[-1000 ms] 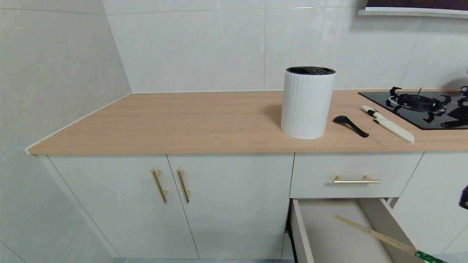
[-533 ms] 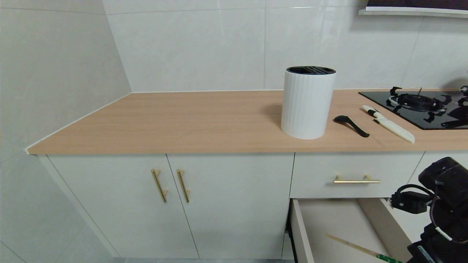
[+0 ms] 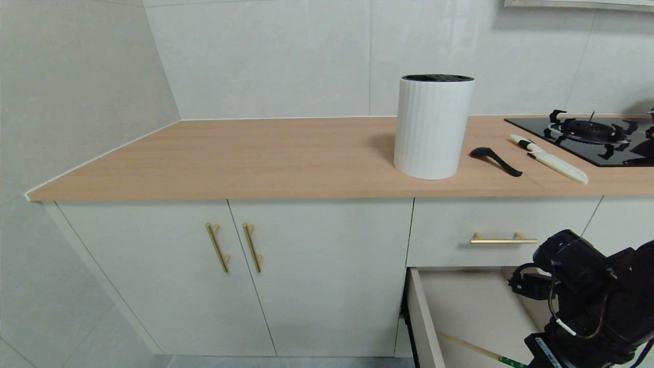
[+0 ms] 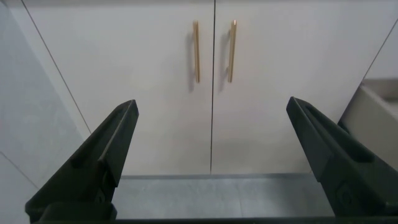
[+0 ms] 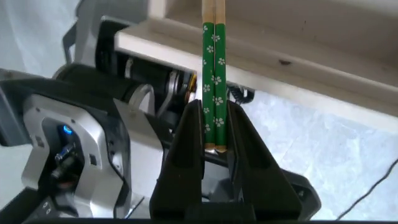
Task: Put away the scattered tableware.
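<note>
1. Fingers (image 5: 186, 143) of the right gripper (image 5: 214, 121) clench a pair of green-ended chopsticks (image 5: 214, 68), whose shafts angle over the open drawer (image 3: 423, 317) at five o'clock in the head view
2. Left gripper (image 4: 211, 107) hangs with fingers (image 4: 106, 155) spread wide before the cupboard doors (image 4: 155, 93)
3. Black spoon (image 3: 494, 159) and white knife (image 3: 552, 159) lie on the counter (image 3: 255, 158) at three o'clock from the white holder (image 3: 433, 128)

My left claw (image 4: 211, 109) hangs wide open, its two fingers (image 4: 106, 155) spread far apart. My right arm (image 3: 582, 286) sits low, and my right claw (image 5: 214, 118) is clamped tight on the chopsticks (image 5: 214, 56), which jut out past its fingertips.
</note>
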### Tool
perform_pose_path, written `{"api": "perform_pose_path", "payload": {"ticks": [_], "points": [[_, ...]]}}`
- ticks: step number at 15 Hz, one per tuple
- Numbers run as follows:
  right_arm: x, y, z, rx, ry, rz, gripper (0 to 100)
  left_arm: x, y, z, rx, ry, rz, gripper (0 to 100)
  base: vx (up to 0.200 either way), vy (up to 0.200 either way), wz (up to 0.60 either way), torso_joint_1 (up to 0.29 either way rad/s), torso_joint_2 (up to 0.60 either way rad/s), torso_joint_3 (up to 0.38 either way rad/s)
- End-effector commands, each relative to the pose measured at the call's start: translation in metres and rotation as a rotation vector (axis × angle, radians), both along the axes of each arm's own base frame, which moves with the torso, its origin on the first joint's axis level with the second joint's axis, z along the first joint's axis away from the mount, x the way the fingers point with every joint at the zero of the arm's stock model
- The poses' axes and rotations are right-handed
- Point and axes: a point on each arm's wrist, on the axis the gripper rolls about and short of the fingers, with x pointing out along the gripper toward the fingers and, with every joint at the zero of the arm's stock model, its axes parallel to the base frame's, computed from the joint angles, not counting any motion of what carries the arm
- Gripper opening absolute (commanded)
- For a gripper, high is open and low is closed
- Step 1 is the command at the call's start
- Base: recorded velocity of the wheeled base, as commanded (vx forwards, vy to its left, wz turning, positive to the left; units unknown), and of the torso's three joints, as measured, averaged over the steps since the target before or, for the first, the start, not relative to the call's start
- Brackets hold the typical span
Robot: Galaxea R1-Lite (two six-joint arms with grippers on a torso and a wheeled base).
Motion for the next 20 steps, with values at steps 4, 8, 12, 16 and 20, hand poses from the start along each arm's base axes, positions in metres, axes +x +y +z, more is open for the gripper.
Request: {"api": "perform_pose_path", "payload": {"ticks": [4,8,12,16,20], "points": [[0.003,0.001,-0.003,0.006,-0.013,-0.013,0,0.000,0.000,0.000,0.000,-0.001,-0.001,100,0.000,0.000,0.00,-0.109,0.45,0.344],[0.005,0.002,-0.010,0.015,-0.078,-0.034,0,0.000,0.000,0.000,0.000,0.001,-0.001,100,0.000,0.000,0.00,-0.043,0.39,0.315],[0.009,0.003,-0.007,0.013,-0.108,-0.037,0,0.000,0.000,0.000,0.000,0.001,0.001,100,0.000,0.000,0.00,0.000,0.00,0.000],[0.052,0.014,-0.012,0.022,-0.216,-0.056,0,0.000,0.000,0.000,0.000,-0.001,0.001,100,0.000,0.000,0.00,-0.013,0.10,0.071],[0.101,0.015,-0.036,-0.097,-0.256,-0.117,0,0.000,0.000,0.000,0.000,-0.001,0.001,100,0.000,0.000,0.00,0.001,0.01,0.008]]}}
